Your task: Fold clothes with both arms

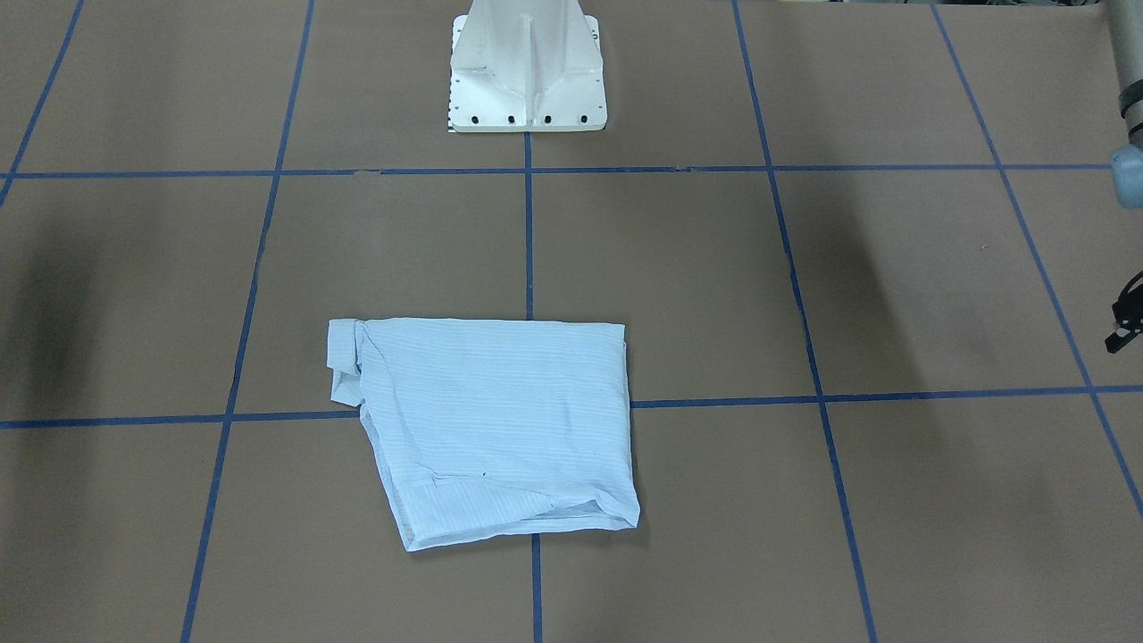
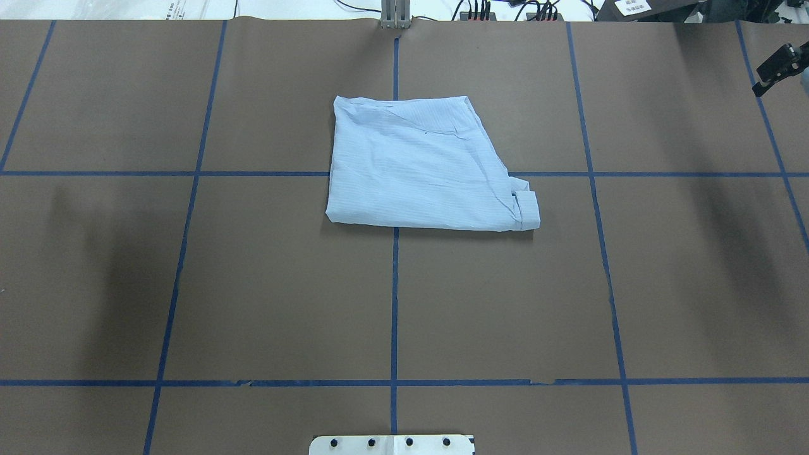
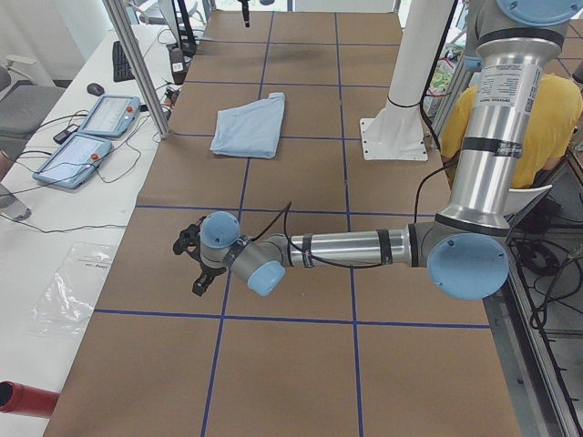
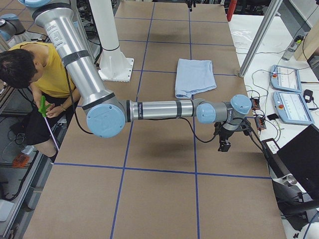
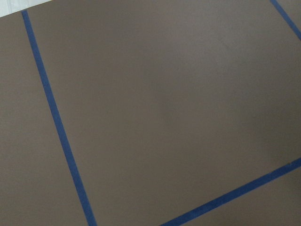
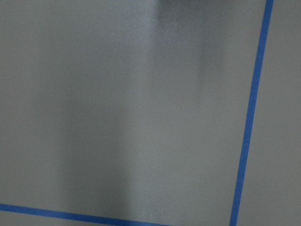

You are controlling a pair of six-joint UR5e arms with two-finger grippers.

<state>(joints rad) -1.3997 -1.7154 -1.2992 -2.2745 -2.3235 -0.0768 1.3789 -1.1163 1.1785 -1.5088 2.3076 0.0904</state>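
Light blue, finely striped thin shirt (image 2: 423,167): I see it folded into a rough four-sided packet. It lies flat on the counter across the centre tape line, on the side away from the white pedestal base (image 1: 527,71).
Shirt corner: one small folded flap (image 2: 528,210) sticks out on the robot's right, at the edge nearer the base. I cannot tell whether it is cuff or collar.
Counter: the brown paper-covered counter (image 2: 253,284) is marked with a grid of blue tape lines (image 2: 394,303).
Left side: the black two-finger left hand (image 3: 191,266) on the grey-and-silver left arm (image 3: 346,248) hangs over bare counter, well apart from the shirt. I cannot tell whether its fingers are spread or pressed together.
Right side: the black two-finger right hand (image 4: 225,144) on the grey-and-silver right arm (image 4: 159,108) hangs over bare counter at the opposite end, also well apart from the shirt. I cannot tell its finger state either.
Wrist cameras: both show me only brown paper and blue tape.
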